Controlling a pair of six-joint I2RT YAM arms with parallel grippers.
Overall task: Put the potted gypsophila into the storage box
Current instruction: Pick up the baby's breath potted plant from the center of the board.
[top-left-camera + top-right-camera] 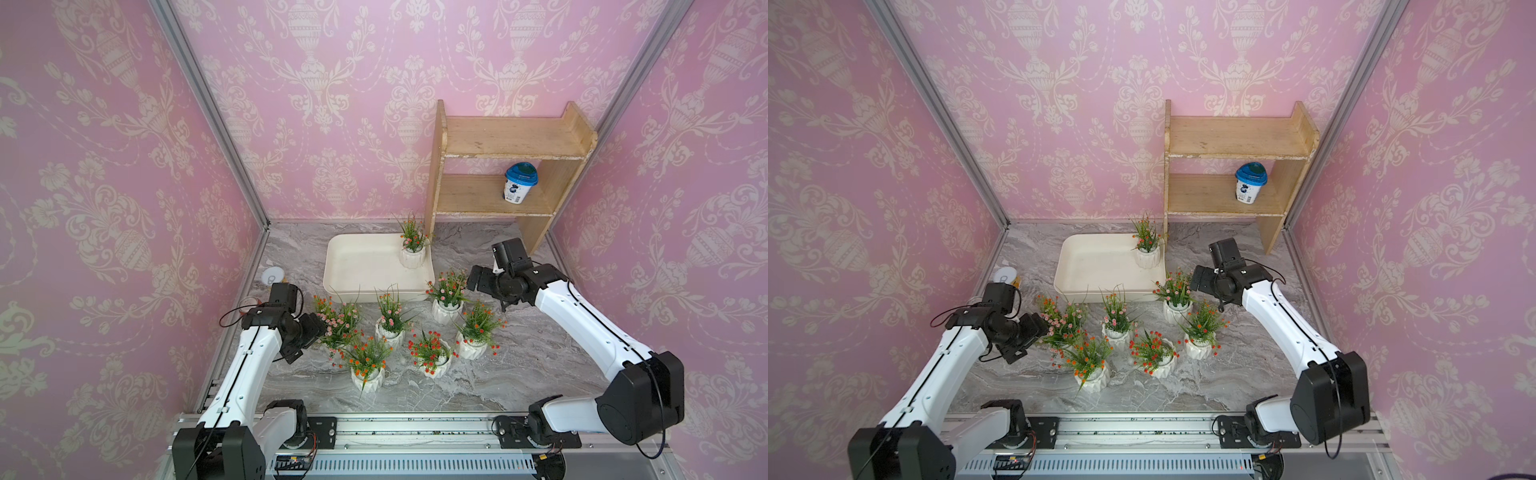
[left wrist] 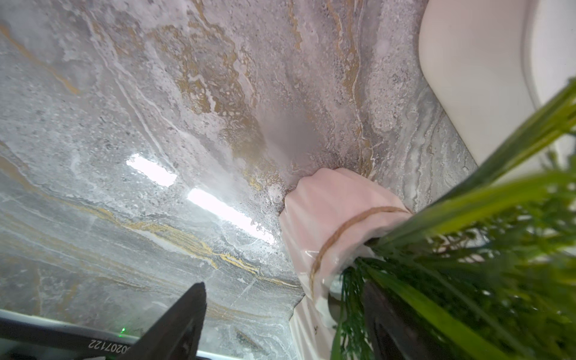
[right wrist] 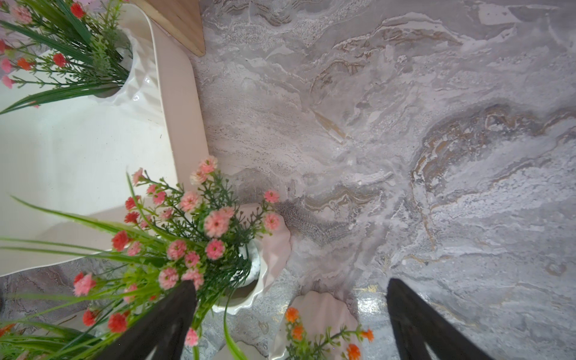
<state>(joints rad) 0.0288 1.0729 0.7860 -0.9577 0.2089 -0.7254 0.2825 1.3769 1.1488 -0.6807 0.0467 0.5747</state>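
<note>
**Left gripper** (image 2: pixel 285 290): fingers parted, nothing pinched. There is bare table (image 1: pixel 519 365) on one side of the gap and greenery brushing the other finger.

**Pink-blossomed pot** (image 2: pixel 336 218): just past the fingertips, upright, with twine round its body (from above, its sprigs hide it almost wholly). It stands at the left end of the six pots on the table, and the left arm is plainly the nearer.

**Storage box** (image 1: pixel 365 266): lies beyond this pot, farther from the robot and over toward the right arm's side. One potted gypsophila (image 1: pixel 412 255) stands in its far corner, and the rest of the floor is bare. By my judgement, the carry runs away and rightward over the near rim.

**Right gripper** (image 3: pixel 291 283): also spread wide and empty, poised beside the pot by the box's corner (image 1: pixel 446 309).
</note>
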